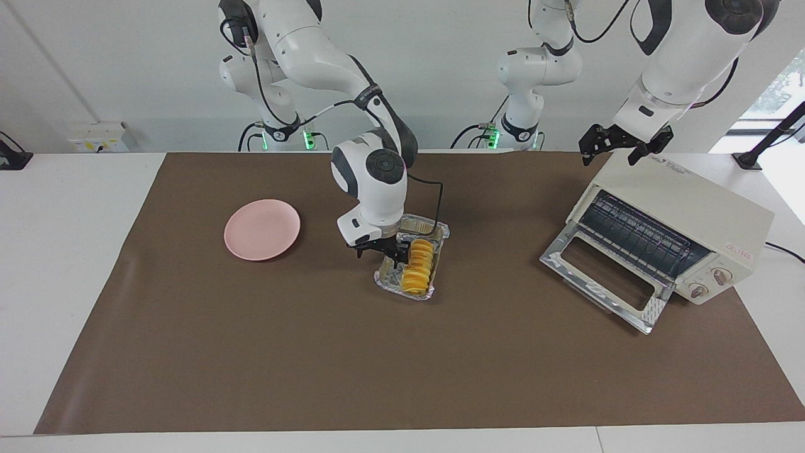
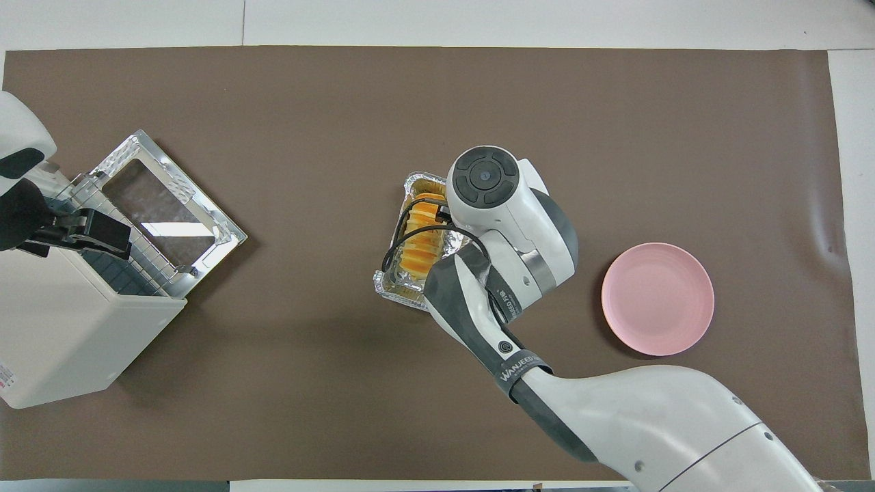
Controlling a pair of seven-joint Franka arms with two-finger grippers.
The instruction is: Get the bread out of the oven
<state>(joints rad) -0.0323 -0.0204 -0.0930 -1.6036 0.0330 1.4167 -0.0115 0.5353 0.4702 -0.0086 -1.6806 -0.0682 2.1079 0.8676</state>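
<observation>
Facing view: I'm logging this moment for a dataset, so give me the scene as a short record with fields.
bread: in foil tray, mid-table
oven: door down, rack bare, left arm's end
plate: bare, right arm's end
right gripper: open, low at bread
left gripper: open, over oven top

Bright, even light, soft shadows, perhaps window daylight, glare on the oven (image 2: 82,328) door.
</observation>
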